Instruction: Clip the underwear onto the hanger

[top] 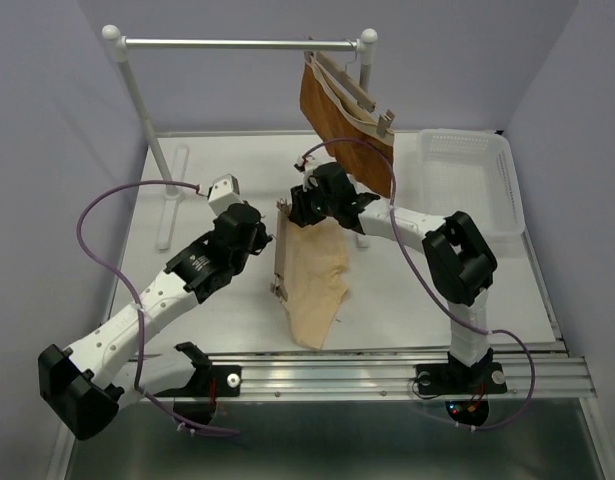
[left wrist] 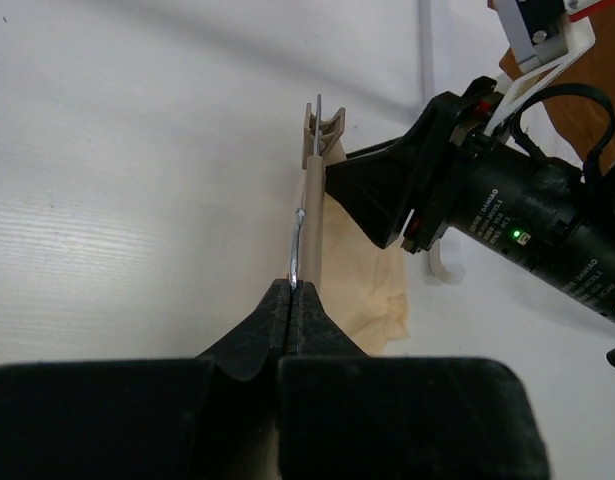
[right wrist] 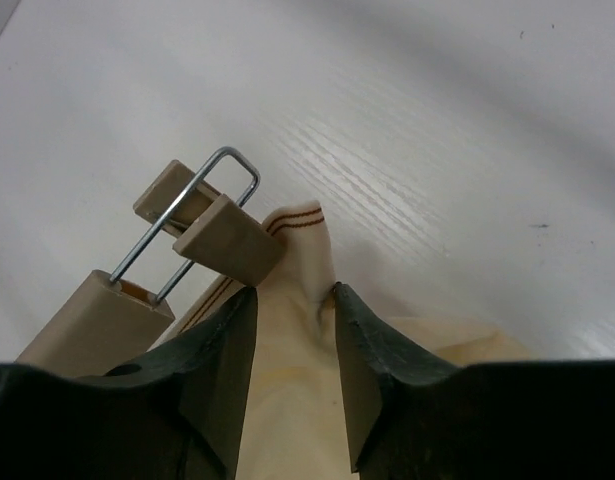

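The hanger [top: 278, 250] is held up by its hook above the white table with its wooden bar running away from the arms. My left gripper [left wrist: 295, 286] is shut on the hanger's thin metal hook [left wrist: 295, 245], beside the bar [left wrist: 312, 225]. The beige underwear [top: 317, 285] spreads to the right of the bar. My right gripper [right wrist: 295, 295] is at the far end clip [right wrist: 222, 235], its jaws open on either side of the waistband corner [right wrist: 299, 225]. That corner sticks out just past the clip; I cannot tell whether the clip pinches it.
A white rail [top: 237, 44] at the back carries a second wooden hanger with a rust-brown garment [top: 342, 115], hanging just behind my right arm. A white plastic basket [top: 467, 180] stands at the back right. The rack's foot [top: 167, 210] lies left of my left gripper.
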You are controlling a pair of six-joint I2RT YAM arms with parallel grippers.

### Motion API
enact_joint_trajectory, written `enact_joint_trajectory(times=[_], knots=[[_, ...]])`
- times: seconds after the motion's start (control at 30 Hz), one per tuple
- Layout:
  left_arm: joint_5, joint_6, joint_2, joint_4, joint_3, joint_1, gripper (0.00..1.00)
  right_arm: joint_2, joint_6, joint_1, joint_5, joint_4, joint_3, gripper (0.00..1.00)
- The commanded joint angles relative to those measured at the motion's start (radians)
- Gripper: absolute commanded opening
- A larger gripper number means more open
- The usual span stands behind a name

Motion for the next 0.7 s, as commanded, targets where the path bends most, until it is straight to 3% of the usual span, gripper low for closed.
enact_joint_trajectory(times=[0.0,0.13,0.3,0.43,0.67], knots=[[-0.202,-0.064,0.058,-0.078,0.134,-0.052,0.00,-0.092,0.008,0.025,0.126,-0.061,0.037,0.50],[-0.328,-0.129,0.153,-0.211,0.283,-0.101,0.00,-0.189,0.057,0.034,0.242,-0.100,-0.009,0.61],[-0.407,-0.237,0.296,-0.409,0.424,-0.140,0.00,-0.327,0.100,0.034,0.256,-0.109,-0.110,0.64],[-0.382,-0.247,0.311,-0.400,0.434,-0.143,0.00,-0.438,0.101,0.034,0.247,-0.107,-0.183,0.64],[-0.375,-0.250,0.311,-0.371,0.464,-0.146,0.00,-0.594,0.091,0.082,0.029,0.000,-0.336,0.64]])
